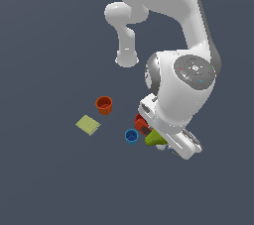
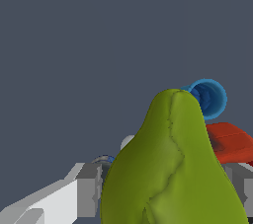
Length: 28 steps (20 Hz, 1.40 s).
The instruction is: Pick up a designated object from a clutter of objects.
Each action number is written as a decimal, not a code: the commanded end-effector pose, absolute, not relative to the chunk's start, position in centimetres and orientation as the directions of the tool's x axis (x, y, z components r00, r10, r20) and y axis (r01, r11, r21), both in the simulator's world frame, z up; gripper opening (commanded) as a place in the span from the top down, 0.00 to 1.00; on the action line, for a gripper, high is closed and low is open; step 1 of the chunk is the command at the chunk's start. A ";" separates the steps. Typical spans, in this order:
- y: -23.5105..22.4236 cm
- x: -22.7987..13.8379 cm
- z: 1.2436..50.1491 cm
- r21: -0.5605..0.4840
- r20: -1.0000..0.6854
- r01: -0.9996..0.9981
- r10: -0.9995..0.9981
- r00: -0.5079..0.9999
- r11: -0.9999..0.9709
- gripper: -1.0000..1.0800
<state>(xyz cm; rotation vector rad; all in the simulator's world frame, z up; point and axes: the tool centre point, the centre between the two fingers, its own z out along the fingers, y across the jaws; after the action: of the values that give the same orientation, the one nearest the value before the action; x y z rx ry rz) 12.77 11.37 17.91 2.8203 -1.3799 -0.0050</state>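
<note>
The yellow-green pear (image 2: 173, 168) fills the wrist view, its narrow end pointing away from the camera. My gripper (image 2: 168, 188) is shut on it, with a grey finger (image 2: 90, 191) against one side and the other finger (image 2: 243, 183) against the opposite side. In the exterior view the pear (image 1: 155, 138) pokes out from under the white hand (image 1: 171, 137), and the gripper's fingers are hidden there. The blue cup (image 1: 131, 136) stands just to the exterior view's left of the pear. The red-and-black drill (image 1: 141, 123) lies partly under the hand.
The orange cup (image 1: 104, 105) and the flat yellow-green pad (image 1: 88, 125) lie further to the exterior view's left. The wrist view shows the blue cup (image 2: 210, 97), the red drill body (image 2: 230, 141) and a small white ball (image 2: 127, 142) behind the pear. The robot's base (image 1: 126, 59) stands behind.
</note>
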 end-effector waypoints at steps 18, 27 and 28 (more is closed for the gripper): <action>14.2 8.2 39.0 0.001 0.000 -0.790 -0.790 0.613 -0.613 1.00; 14.8 7.6 42.7 0.000 0.000 -0.790 -0.790 0.614 -0.614 1.00; 14.8 7.6 42.8 0.000 0.000 -0.790 -0.790 0.614 -0.614 1.00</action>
<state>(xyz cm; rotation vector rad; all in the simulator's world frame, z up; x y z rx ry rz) 7.61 14.77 42.43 2.8212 -1.3801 -0.0011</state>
